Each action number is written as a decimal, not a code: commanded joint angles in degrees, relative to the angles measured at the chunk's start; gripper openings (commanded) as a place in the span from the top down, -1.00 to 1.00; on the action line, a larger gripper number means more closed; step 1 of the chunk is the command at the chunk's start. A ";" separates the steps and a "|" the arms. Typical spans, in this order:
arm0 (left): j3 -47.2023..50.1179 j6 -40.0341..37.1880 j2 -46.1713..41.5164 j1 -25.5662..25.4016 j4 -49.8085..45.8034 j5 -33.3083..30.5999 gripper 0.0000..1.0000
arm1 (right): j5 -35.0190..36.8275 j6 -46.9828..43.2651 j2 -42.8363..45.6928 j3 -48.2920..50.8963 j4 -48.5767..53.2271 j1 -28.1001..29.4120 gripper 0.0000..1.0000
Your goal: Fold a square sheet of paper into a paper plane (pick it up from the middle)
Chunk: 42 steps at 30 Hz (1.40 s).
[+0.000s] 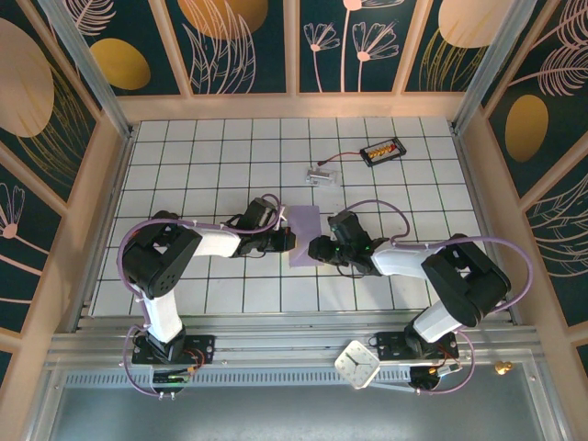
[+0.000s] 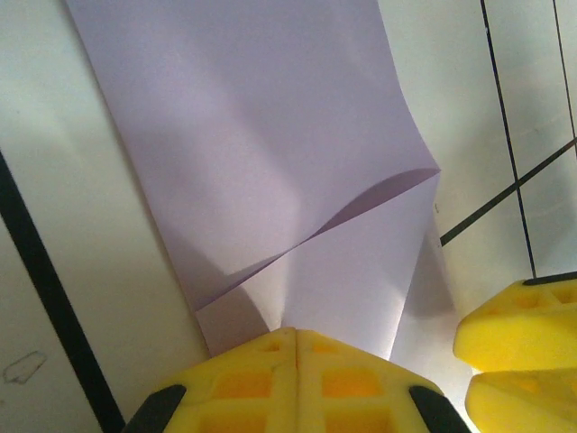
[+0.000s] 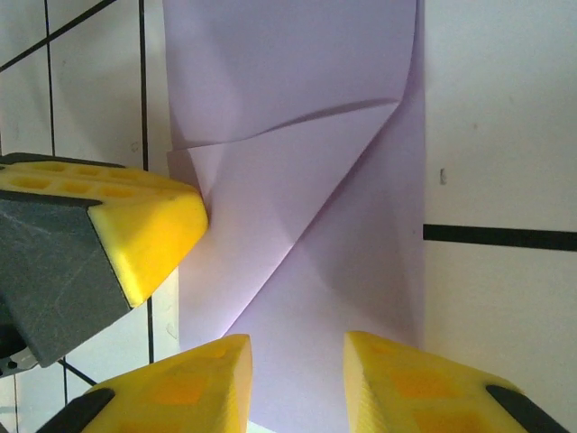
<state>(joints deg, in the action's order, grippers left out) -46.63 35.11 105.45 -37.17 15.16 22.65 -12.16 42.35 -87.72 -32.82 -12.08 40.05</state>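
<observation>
White tiled bench point(image 1: 184, 165); left arm point(image 1: 216, 243) bent at the elbow and reaching right, left fingers point(image 2: 243, 383) pressed together on the edge of the part-folded lavender sheet point(image 1: 304, 235) lying mid-bench. Right arm point(image 1: 404, 262) reaches left from the other side, right fingers point(image 3: 194, 383) apart over the sheet's opposite edge.

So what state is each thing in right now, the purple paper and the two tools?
Lavender paper: lying on the table, folded narrow, one diagonal flap partly raised.
Left tool: shut, at the paper's edge.
Right tool: open, poised above the paper.
</observation>
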 commanded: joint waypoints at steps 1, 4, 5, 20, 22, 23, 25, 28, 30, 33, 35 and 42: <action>-0.43 -1.05 1.93 -0.01 -3.49 0.55 1.00 | -1.19 -1.13 -0.92 0.87 -3.21 -0.92 0.33; -0.22 -1.06 1.80 -0.01 -3.56 0.47 1.00 | -1.11 -2.41 -0.60 0.79 -3.81 -1.70 0.33; -0.15 -1.13 1.75 0.03 -3.56 0.46 1.00 | -0.99 -2.74 -0.47 0.33 -2.71 -2.18 0.33; -0.41 -1.25 1.95 -0.02 -3.94 0.23 1.00 | 7.16 0.84 2.76 -1.99 13.74 3.23 0.26; -0.35 -1.27 2.01 -0.02 -3.96 0.27 1.00 | 7.07 1.35 2.28 -2.15 13.83 3.65 0.26; -0.50 -1.21 1.97 0.03 -3.91 0.28 1.00 | 6.99 1.54 2.05 -2.16 13.65 3.95 0.26; -0.48 -1.27 1.95 -0.06 -3.93 0.28 1.00 | 6.98 1.84 1.46 -2.29 13.74 4.11 0.26; -0.39 -1.27 1.87 -0.03 -3.93 0.27 1.00 | 6.85 2.25 0.93 -2.29 13.51 4.49 0.26; -0.30 -1.26 1.89 -0.05 -3.91 0.28 1.00 | 5.70 2.46 0.71 -2.12 12.10 4.68 0.26; -0.48 -1.36 1.92 -0.02 -4.04 0.28 1.00 | 3.11 3.14 1.19 -1.08 7.64 4.68 0.26; -0.50 -1.36 2.04 -0.02 -4.00 0.28 1.00 | 2.42 3.21 1.43 -0.93 5.83 4.69 0.27; -0.57 -1.34 1.86 0.01 -4.17 0.46 1.00 | 1.66 2.71 0.28 -1.28 3.57 3.63 0.27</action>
<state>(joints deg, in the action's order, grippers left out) -46.94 34.70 105.56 -37.17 14.72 22.70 -9.52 44.29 -86.50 -34.35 -6.13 44.10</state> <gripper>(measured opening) 0.056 0.365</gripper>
